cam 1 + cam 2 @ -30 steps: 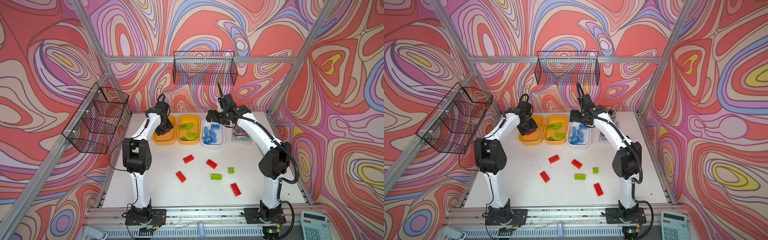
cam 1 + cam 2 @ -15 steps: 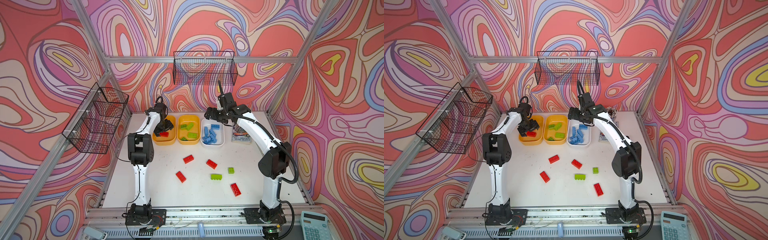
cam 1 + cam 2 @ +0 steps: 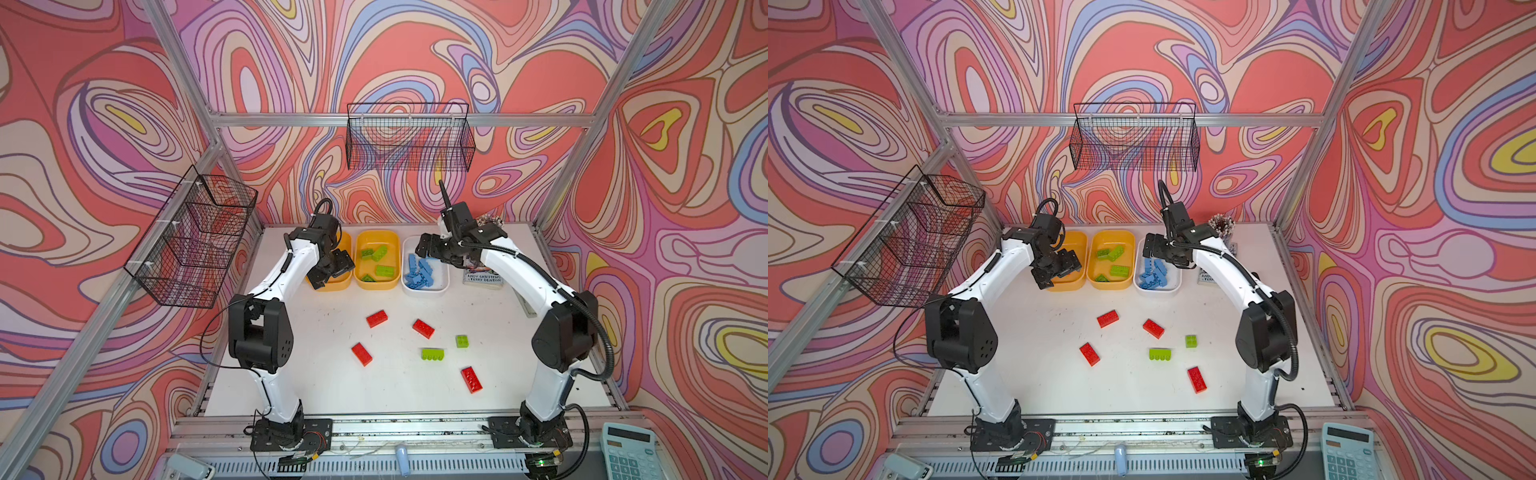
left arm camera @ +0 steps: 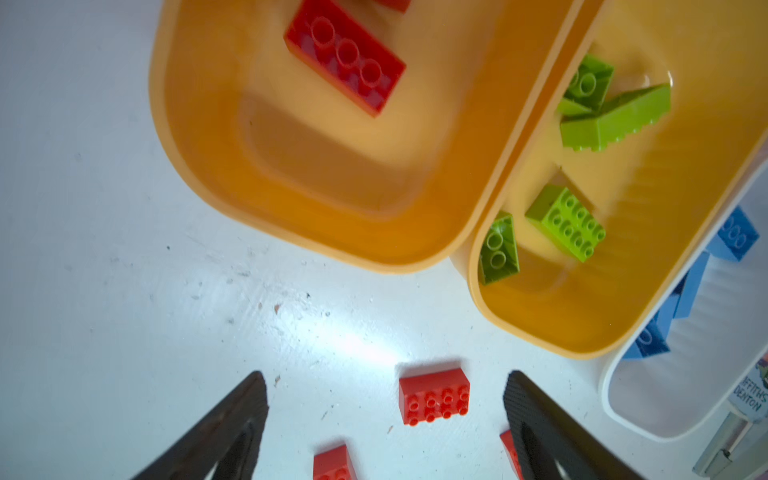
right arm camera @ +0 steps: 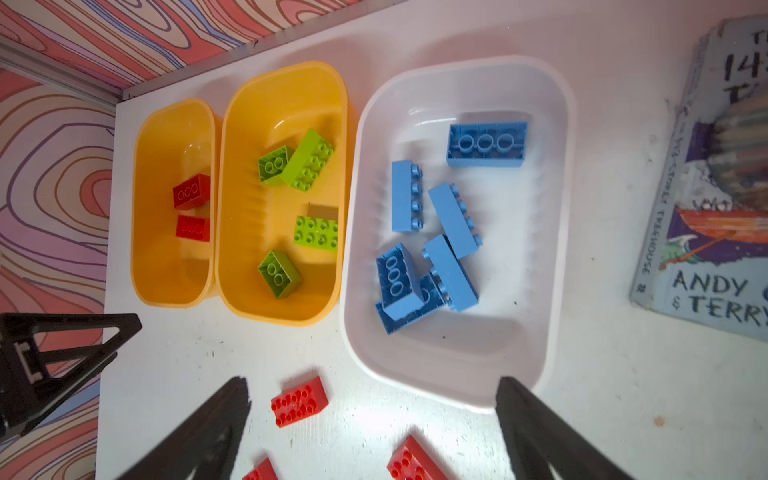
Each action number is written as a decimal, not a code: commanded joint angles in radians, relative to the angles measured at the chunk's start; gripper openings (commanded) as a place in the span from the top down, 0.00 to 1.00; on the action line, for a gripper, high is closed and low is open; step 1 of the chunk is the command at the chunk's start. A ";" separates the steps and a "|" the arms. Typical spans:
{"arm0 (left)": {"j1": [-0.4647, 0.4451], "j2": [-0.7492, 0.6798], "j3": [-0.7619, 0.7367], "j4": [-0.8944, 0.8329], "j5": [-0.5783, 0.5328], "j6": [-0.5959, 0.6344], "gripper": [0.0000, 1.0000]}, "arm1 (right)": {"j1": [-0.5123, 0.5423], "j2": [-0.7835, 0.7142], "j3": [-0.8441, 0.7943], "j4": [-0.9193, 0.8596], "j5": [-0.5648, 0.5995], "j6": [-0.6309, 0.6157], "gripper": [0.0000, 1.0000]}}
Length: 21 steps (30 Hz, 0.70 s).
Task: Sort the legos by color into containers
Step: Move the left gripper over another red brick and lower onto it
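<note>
Three containers stand in a row at the back. The left yellow tub (image 3: 348, 243) (image 4: 291, 199) holds red legos (image 4: 345, 56) (image 5: 192, 191). The middle yellow tub (image 3: 376, 235) holds green legos (image 3: 384, 271). The white tub (image 3: 426, 293) (image 5: 457, 386) holds several blue legos (image 5: 451, 220). My left gripper (image 3: 332, 272) (image 4: 384, 375) hangs open and empty over the left tub's near end. Above the white tub, my right gripper (image 3: 430, 249) (image 5: 372, 380) is also open and empty. Several red legos (image 3: 377, 318) (image 3: 471, 379) and two green legos (image 3: 432, 354) (image 3: 462, 341) lie loose mid-table.
A book (image 3: 482, 274) lies right of the white tub, with a cup of pencils (image 3: 1222, 224) behind it. Black wire baskets hang on the back wall (image 3: 409, 137) and the left wall (image 3: 195, 241). A calculator (image 3: 627, 453) sits off the table's front right corner.
My left gripper opened and let go of a red lego, which now lies in the left yellow tub. The left arm's elbow swung about. The right arm moved too, its gripper coming a little lower and nearer.
</note>
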<state>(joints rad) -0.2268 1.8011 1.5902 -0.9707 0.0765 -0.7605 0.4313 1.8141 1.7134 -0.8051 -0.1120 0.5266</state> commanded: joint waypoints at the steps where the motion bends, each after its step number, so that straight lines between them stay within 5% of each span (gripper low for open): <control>1: -0.076 -0.057 -0.099 0.012 -0.027 -0.082 0.08 | 0.006 -0.137 -0.112 0.032 0.015 0.015 0.02; 9: -0.261 -0.131 -0.292 0.109 -0.041 -0.275 0.06 | 0.005 -0.331 -0.312 0.029 0.021 -0.006 0.02; 21: -0.366 0.082 -0.178 0.140 -0.063 -0.335 0.07 | 0.005 -0.424 -0.369 0.007 0.030 -0.039 0.02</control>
<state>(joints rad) -0.5850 1.8297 1.3651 -0.8391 0.0360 -1.0683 0.4332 1.4178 1.3594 -0.7864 -0.1001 0.5018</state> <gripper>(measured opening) 0.934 0.982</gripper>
